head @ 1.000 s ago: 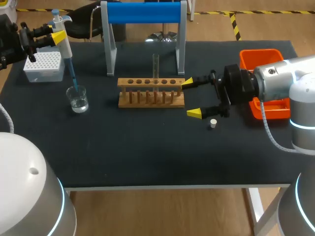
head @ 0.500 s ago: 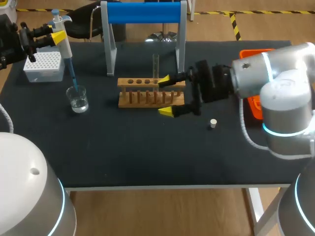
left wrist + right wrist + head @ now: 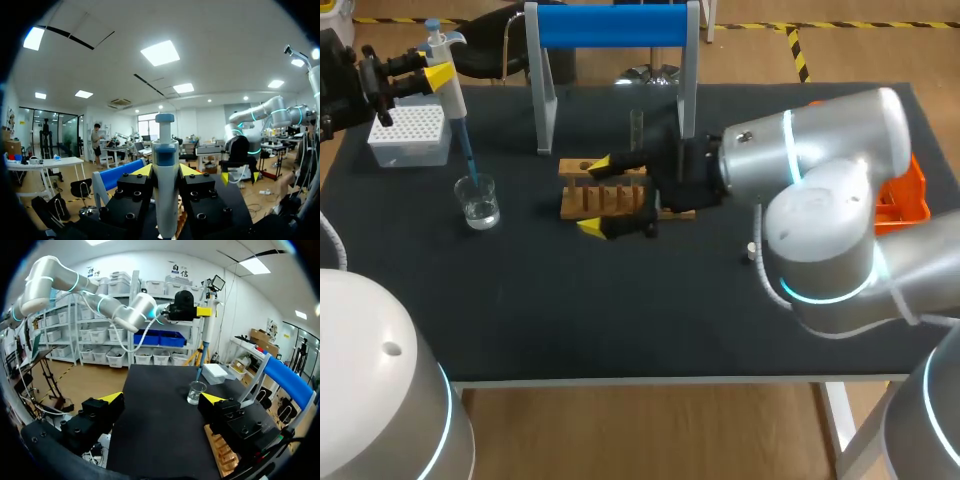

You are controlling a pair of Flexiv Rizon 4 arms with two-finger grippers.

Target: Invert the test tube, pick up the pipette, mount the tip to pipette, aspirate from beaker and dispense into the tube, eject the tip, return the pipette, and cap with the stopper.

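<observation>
My left gripper [image 3: 440, 76] is shut on the white pipette [image 3: 448, 75] at the table's far left. The pipette's blue tip [image 3: 466, 150] dips into the glass beaker [image 3: 478, 201]. In the left wrist view the pipette [image 3: 166, 190] stands clamped between the fingers of the left gripper [image 3: 166, 171]. A test tube [image 3: 636, 128] stands upright in the wooden rack [image 3: 620, 195]. My right gripper [image 3: 600, 196] is open and empty, over the rack's left end, pointing toward the beaker [image 3: 196, 392]. The white stopper is almost hidden behind my right arm.
A white tip box [image 3: 408, 135] sits at the back left beside the beaker. A blue-topped stand [image 3: 610, 25] rises behind the rack. An orange tray [image 3: 908, 200] lies at the right edge, partly covered by my right arm.
My right arm has swept left, from beside the rack's right end to over its left end, its gripper still open. The left arm and pipette have not moved.
</observation>
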